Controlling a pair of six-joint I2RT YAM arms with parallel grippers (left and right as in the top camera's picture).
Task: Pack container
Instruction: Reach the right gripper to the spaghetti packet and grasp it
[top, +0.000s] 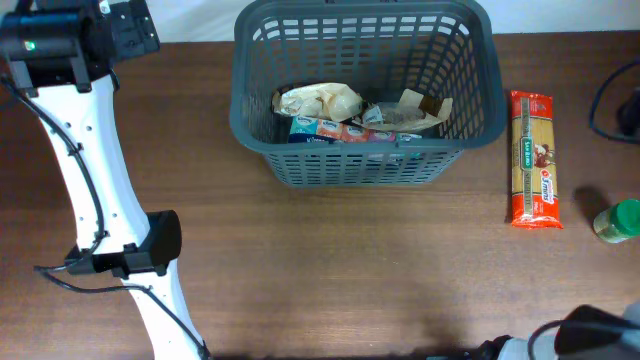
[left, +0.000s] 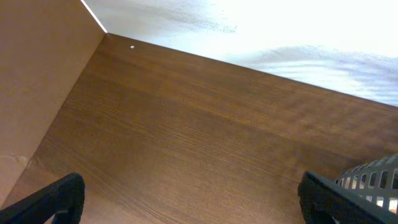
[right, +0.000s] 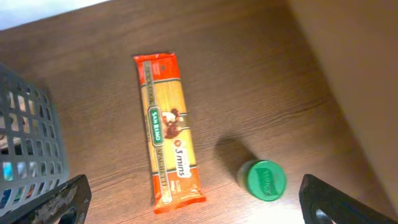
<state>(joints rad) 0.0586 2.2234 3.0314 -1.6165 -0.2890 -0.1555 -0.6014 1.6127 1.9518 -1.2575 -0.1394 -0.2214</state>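
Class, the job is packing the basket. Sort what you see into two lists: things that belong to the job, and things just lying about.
Belongs to the job:
basket
groceries already inside it
pasta packet and green-lidded jar, on the table beside it, probably next to go in

Just lying about:
black cable near the right edge
brown board beside the table

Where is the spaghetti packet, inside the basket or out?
Out. The spaghetti packet lies flat on the table, beside the basket and apart from it, near a green-lidded jar.
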